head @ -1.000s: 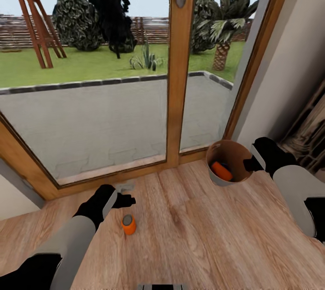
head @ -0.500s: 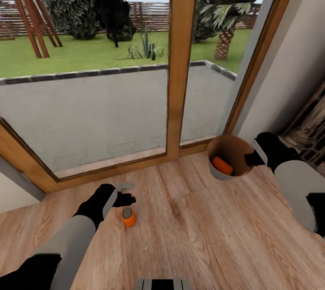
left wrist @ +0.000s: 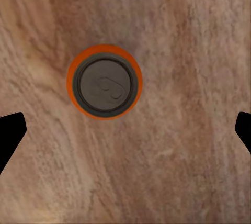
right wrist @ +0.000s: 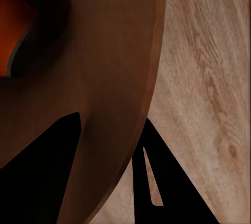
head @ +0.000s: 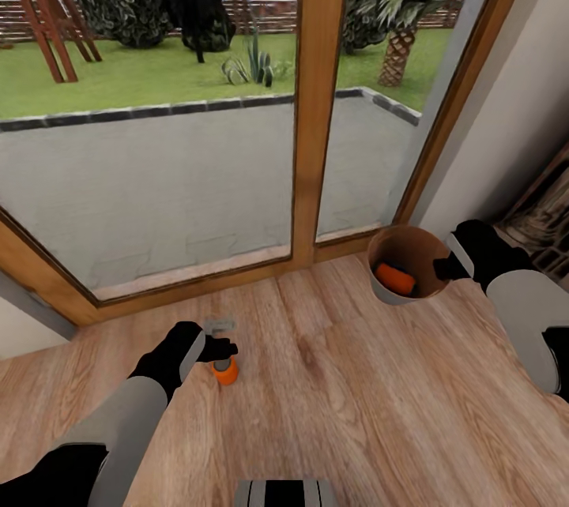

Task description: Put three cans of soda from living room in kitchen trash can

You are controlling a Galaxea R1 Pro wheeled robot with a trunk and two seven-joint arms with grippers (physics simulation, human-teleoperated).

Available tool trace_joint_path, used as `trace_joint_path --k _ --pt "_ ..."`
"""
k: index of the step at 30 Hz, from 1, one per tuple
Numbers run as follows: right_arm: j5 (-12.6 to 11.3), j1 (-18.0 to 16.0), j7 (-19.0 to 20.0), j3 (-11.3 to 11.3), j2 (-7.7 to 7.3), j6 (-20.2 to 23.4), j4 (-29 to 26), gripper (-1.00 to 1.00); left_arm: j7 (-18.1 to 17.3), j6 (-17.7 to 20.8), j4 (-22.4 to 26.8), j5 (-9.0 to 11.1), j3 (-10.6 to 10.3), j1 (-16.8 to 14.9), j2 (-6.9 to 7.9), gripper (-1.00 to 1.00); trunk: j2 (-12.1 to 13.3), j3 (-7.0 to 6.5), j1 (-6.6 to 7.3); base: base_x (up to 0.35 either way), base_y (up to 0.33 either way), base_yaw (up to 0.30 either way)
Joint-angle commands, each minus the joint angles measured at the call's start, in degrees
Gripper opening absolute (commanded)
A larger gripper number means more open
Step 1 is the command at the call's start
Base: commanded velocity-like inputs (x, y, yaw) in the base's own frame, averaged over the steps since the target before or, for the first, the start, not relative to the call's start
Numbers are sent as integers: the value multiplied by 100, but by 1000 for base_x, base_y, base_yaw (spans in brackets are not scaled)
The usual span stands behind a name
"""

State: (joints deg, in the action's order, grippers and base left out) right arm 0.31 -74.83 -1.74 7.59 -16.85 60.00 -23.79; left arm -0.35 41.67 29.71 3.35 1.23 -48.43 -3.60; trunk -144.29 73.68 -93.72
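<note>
Floor: pale wood-plank floor [head: 356, 388] running up to wood-framed glass doors [head: 320, 96]; paved terrace and lawn visible through the glass.

Standing can: bright orange soda can with a grey top [head: 225, 369], upright on the planks. In the left wrist view the same can [left wrist: 104, 81] is seen from straight above, grey lid with pull tab facing the camera.

Left gripper: black left gripper [head: 224, 346] held directly over the upright can, pointing down. In the left wrist view its two dark fingertips [left wrist: 10, 135] sit at opposite edges with the can between and below them; jaws spread wide, nothing between them touched.

Bin: round pale grey bin with an orange-brown inside [head: 382, 292], just in front of the door frame, at the robot's right.

Can in bin: second orange soda can [head: 395, 279] lying on its side inside the bin.

Right gripper: black right gripper [head: 444, 270] at the bin's rim. In the right wrist view one finger [right wrist: 47, 171] lies inside the wall and the other outside, clamped on the bin wall [right wrist: 115, 77].
</note>
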Motion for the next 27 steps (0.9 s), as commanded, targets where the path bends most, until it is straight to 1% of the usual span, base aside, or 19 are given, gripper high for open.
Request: trace_joint_path --k 1,7,15,23,27 --pt "30 -5 -2 -4 1 0 -4 -100 0 -1 0 0 0 0 0 100 -1 -1 1 0 0 0" --pt "96 -1 -2 3 0 0 -3 -100 -4 10 -10 5 6 0 0 100 -1 -1 1 22 11 0" --pt "108 4 -2 5 0 0 -3 -100 -16 10 -4 6 3 0 0 100 -1 -1 1 201 109 0" --pt "109 12 -2 5 -3 0 3 -100 -9 3 -1 3 0 2 0 100 -1 -1 1 29 16 0" --pt "109 19 -2 5 -3 0 5 -100 -2 6 0 0 2 0 0 100 -6 88 -9 2 1 0"
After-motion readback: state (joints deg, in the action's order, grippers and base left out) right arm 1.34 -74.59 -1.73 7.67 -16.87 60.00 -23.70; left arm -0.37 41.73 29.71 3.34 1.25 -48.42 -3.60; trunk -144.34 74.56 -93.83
